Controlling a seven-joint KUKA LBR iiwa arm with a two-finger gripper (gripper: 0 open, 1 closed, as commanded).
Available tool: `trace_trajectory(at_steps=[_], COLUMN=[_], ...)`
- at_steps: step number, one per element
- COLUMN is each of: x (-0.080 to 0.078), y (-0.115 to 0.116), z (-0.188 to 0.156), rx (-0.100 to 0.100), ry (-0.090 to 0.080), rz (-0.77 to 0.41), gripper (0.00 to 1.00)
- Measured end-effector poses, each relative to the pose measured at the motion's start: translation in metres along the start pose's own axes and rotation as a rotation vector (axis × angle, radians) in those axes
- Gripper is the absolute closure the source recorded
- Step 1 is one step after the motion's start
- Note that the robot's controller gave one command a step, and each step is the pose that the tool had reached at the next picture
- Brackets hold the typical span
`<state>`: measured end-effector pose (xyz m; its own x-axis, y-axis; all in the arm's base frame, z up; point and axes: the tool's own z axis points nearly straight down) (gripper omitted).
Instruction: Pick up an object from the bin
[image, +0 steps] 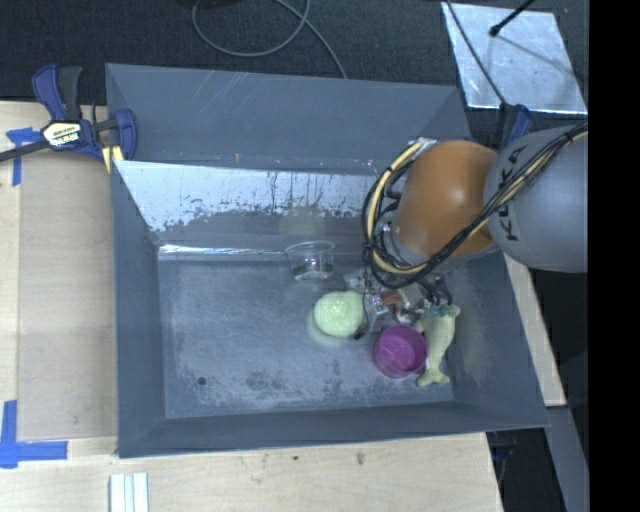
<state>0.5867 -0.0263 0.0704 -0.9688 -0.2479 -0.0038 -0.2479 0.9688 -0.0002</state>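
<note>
Step in hand, as I judge it: descent onto a target, with nothing lifted yet. My gripper (380, 305) is low in the bin (250, 400), right of centre, under my orange cover (445, 195). I cannot tell whether it is wide or narrow, nor whether it grips anything.

Nearest things:
- green ball (338, 316), just beside the gripper on its left;
- purple object (400, 350), just beside it, toward the near wall;
- pale toy (440, 340), touching the purple object on its right.

A clear cup (312, 260) stands apart, by the far wall.

Next move calls for: settling on one target, the ball or the purple object, closing on it alone, then lifting straight up, clear of its neighbours.
</note>
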Motion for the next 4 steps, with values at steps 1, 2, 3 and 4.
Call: trace_trajectory(at_steps=[1,2,3,4], x=[0.002,0.002,0.001,0.002], y=[0.001,0.001,0.000,0.001], z=[-0.006,-0.025,-0.043,-0.065], rx=[-0.002,-0.002,-0.001,-0.002], ry=[0.006,0.007,0.004,0.006], rz=[0.000,0.001,0.001,0.002], gripper=[1.00,1.00,1.00,1.00])
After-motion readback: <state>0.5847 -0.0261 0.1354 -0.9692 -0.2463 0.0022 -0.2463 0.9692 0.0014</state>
